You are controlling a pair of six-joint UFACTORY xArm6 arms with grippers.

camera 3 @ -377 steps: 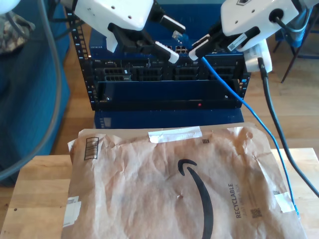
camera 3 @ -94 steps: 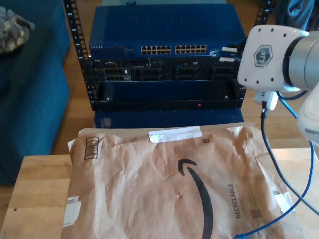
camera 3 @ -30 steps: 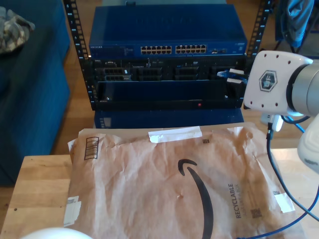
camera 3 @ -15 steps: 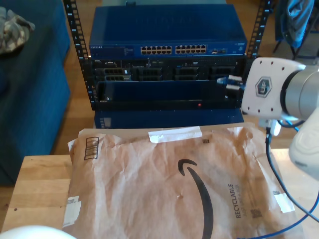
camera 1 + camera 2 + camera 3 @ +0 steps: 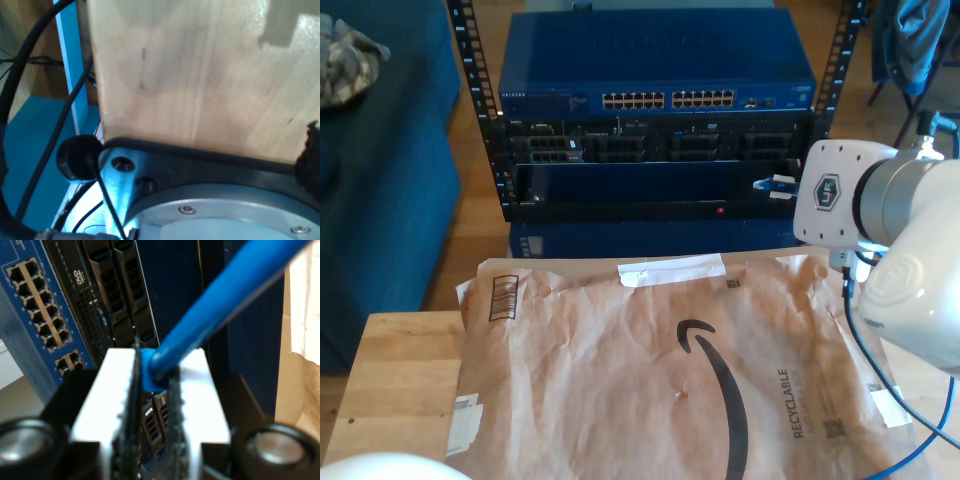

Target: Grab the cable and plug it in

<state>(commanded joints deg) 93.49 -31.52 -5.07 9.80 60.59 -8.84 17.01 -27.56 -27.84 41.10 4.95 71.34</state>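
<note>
Our second claw (image 5: 152,390) pinches the cable (image 5: 220,300) near its plug, facing the blue switch (image 5: 655,70); next we judge: align with a port. Our first claw's state: open.

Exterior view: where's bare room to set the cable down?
The brown mailer is bare across its middle. A wood strip of the table shows at the exterior view's left. Crowded at the exterior view's right: arm and blue cable.

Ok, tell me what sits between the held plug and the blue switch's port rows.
In the exterior view, the black server's drive bays lie between the plug in my second gripper and the switch ports.
</note>
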